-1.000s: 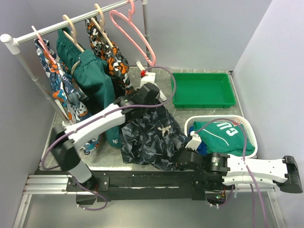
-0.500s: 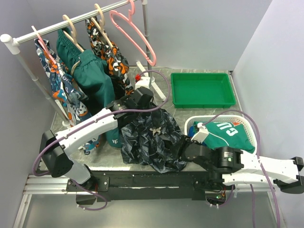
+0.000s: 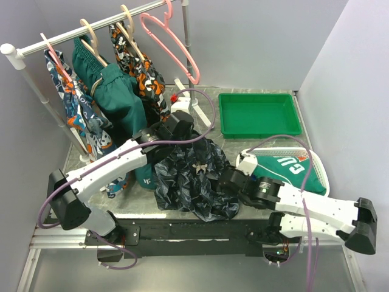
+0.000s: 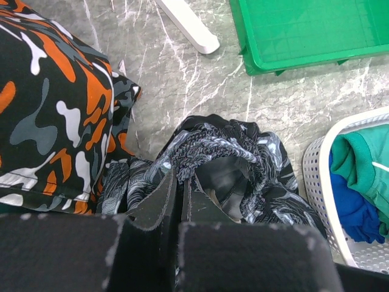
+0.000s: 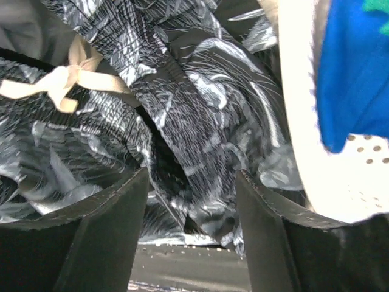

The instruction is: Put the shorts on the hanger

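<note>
Top external view gives you the shorts (image 3: 193, 181) in a dark crumpled heap on the table (image 3: 226, 146), near its front edge, between the two arms. The white drawstring (image 3: 199, 165) is on top of the heap, tied in a small bow. The hanger (image 3: 193, 80) is not with them: it hangs by its hook on the rail (image 3: 79, 29) at the back, bare, well apart from the shorts. Beside it on the same rail you see green shorts (image 3: 115, 91) and orange patterned shorts (image 3: 144, 70).

The left gripper (image 3: 174, 141) reaches down to the far edge of the heap. In the left wrist view its fingers (image 4: 152, 207) are clenched together, and a fold of the shorts (image 4: 225, 164) near the gathered waistband is pinched between them. The cloth rises up to the tips.

The right gripper (image 3: 230, 180) lies low at the right side of the heap, just beside the white basket (image 3: 324, 177). In the right wrist view the right gripper (image 5: 191, 176) has its fingers (image 5: 103, 234) spread wide and released. The printed cloth of the shorts (image 5: 200, 109) sits between them, but they do not press on it. The drawstring (image 5: 61, 82) is at the upper left of that view, and the basket rim (image 5: 298, 91) with a blue cloth (image 5: 352, 73) is at the right.

A green tray (image 3: 258, 115) stands behind the basket.
</note>
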`<state>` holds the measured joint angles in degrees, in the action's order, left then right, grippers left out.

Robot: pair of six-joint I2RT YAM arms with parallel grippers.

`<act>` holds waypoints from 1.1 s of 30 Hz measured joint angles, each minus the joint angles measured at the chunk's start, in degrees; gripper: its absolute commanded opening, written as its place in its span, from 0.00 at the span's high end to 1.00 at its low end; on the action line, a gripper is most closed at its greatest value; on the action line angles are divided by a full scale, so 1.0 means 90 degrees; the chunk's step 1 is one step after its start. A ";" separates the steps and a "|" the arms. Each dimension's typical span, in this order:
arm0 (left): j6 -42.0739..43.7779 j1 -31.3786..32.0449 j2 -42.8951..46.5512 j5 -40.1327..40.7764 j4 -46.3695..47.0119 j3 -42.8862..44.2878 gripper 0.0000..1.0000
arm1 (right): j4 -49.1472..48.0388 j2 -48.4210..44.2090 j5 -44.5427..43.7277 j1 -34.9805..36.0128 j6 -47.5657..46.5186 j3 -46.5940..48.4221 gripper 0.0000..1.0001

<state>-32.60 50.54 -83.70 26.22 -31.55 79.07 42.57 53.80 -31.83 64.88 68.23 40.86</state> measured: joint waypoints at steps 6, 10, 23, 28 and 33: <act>0.0019 0.0000 0.0095 0.0000 -0.0007 0.0000 0.99 | -0.0546 0.0663 0.0308 -0.0197 -0.0311 -0.0078 0.39; 0.0027 0.0000 0.0153 0.0000 -0.0041 0.0000 0.99 | -0.0682 0.0680 0.0437 -0.0199 -0.0379 -0.0257 0.50; 0.0027 0.0000 0.1003 -0.0017 -0.0250 0.0000 0.99 | 0.0459 0.0583 -0.0267 -0.0760 -0.0707 0.0593 1.00; -0.0005 0.0000 0.1620 -0.0007 -0.0236 0.0000 0.99 | 0.1035 0.0253 -0.0855 -0.1372 -0.1515 0.2603 1.00; -0.0005 0.0000 0.2157 -0.0010 -0.0075 0.0046 0.99 | 0.0809 0.0262 -0.1219 -0.1996 -0.2739 0.4898 1.00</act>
<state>-32.64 50.54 -64.29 26.13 -32.23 79.48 49.84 56.16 -42.81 46.92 43.57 84.95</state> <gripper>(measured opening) 0.044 0.023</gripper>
